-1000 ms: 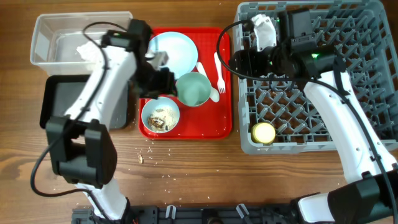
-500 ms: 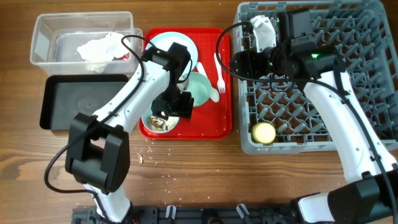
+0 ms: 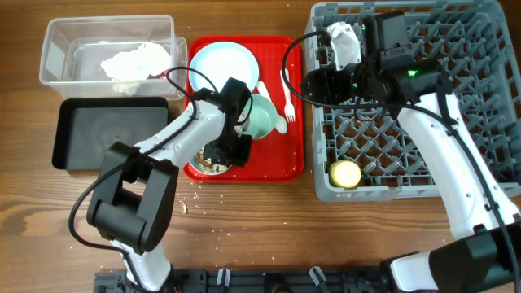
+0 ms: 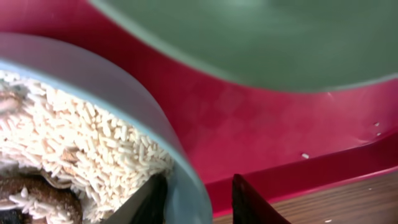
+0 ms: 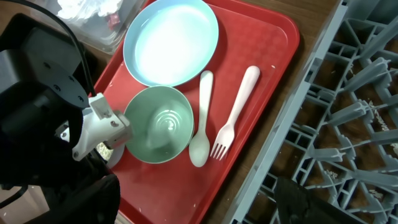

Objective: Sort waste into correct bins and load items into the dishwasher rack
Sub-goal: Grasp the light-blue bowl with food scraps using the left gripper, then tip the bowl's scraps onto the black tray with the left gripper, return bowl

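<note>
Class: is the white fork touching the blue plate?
Apart. The right wrist view shows bare red tray between the fork and the plate.

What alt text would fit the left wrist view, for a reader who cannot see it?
The left gripper, open, straddles the rim of a bowl holding rice and brown scraps, one jaw inside and one outside. The bowl stands on a red tray, with a second bowl beyond it.
</note>
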`<state>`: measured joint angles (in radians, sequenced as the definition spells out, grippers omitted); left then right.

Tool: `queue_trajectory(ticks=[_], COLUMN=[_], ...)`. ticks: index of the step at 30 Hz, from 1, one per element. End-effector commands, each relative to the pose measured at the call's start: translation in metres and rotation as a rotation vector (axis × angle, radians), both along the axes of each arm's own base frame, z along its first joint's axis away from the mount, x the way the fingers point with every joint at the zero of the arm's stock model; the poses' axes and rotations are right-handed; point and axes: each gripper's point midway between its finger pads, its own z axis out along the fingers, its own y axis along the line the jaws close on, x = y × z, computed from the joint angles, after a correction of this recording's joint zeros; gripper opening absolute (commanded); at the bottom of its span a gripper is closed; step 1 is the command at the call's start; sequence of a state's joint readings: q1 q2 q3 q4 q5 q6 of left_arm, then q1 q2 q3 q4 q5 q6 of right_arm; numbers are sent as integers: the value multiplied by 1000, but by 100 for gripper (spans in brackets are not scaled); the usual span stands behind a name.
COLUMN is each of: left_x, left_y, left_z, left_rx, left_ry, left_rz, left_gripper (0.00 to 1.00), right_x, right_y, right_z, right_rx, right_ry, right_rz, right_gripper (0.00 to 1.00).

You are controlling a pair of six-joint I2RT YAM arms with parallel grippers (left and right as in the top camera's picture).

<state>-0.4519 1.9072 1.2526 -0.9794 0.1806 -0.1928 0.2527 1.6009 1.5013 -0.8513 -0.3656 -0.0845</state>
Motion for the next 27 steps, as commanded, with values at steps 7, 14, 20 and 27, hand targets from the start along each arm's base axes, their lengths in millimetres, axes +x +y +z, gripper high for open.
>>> queue_trajectory(ticks=[7,14,20,27], left_x=[5,24,62,102], left_y=[-10,-14,53,147], left_z=[-3,48,123,147], left_rx=[-24,-82,-183,-406], left_ry=[-29,-54,-195,-346], left_rz=[-11,27,247,403], left_gripper=[4,4,4,4], right_x=[3,3,4,6], right_y=[1,1,1,1], right_z=[-1,-1,0,0], right_rx=[-10,-11,-12,-27], right_ry=[-9,-9,-15,-37], right_rz=[14,15,16,34], right_gripper=[82,83,86,87])
